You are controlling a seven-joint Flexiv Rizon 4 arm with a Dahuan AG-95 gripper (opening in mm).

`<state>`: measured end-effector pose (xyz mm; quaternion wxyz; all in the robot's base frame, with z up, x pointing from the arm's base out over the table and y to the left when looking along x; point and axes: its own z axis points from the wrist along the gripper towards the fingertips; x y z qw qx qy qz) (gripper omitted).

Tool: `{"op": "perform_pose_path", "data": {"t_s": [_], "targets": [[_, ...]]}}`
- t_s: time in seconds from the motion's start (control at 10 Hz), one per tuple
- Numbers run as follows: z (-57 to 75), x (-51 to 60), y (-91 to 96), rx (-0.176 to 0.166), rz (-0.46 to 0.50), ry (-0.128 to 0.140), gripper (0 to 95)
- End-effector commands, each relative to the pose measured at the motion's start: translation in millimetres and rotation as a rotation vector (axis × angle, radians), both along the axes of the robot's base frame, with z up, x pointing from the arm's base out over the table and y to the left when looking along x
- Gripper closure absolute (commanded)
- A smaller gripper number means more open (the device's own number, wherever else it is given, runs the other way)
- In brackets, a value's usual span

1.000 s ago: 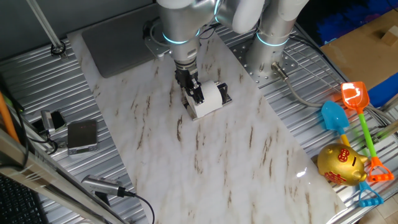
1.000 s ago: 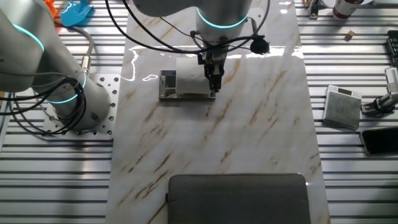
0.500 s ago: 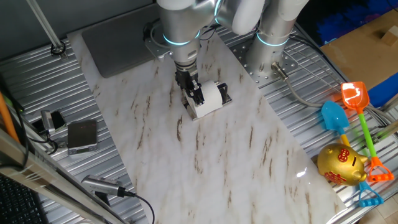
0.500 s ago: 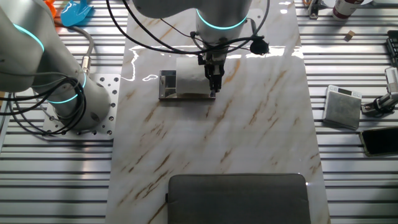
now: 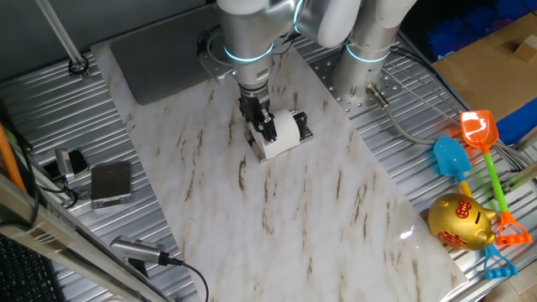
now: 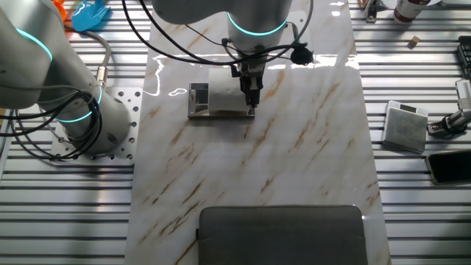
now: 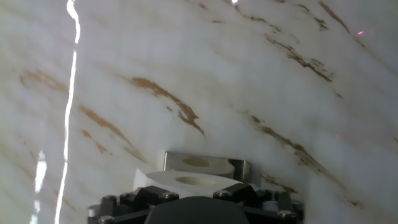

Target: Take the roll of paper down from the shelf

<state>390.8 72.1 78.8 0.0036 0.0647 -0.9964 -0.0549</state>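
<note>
The white roll of paper [image 5: 286, 132] lies on its side on the shelf [image 5: 304, 128], a small dark rack with shiny metal edges on the marble board. My gripper [image 5: 267, 132] comes straight down at the roll's near end, its black fingers close together and pinched on the roll's wall. From the other side, the gripper [image 6: 251, 107] stands at the right end of the roll [image 6: 224, 92], and the shelf's [image 6: 197, 99] shiny end shows at the left. The hand view shows the roll [image 7: 186, 182] with its hollow core just beyond the gripper body, and the shelf [image 7: 239, 167] behind it.
A large grey mat [image 5: 159, 54] lies at the far end of the board. A flat grey square box [image 5: 111, 183] sits on the ribbed metal table to the left. Plastic beach toys [image 5: 474, 143] and a gold piggy bank [image 5: 460, 222] lie at the right. The arm's base [image 5: 369, 59] stands behind the shelf.
The wrist has shifted slightly along the roll's end. The roll and the shelf stay where they were.
</note>
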Motion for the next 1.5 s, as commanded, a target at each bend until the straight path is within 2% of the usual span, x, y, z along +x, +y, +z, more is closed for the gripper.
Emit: {"op": "perform_pose_path", "data": {"t_s": [0.1,0.2,0.3,0.4,0.9,1.5], "targets": [[-0.5,-0.3,-0.2,-0.005,-0.001,-0.003,57.0],[-0.5,-0.3,-0.2,-0.006,-0.002,-0.004,76.0],[-0.3,-0.3,-0.2,-0.006,-0.005,-0.003,76.0],[1.0,-0.4,-0.2,-0.008,-0.012,-0.002,95.0],[6.2,-6.4,-0.7,-0.01,-0.013,-0.003,95.0],[10.7,-20.6,-1.3,-0.008,-0.016,0.0,95.0]]}}
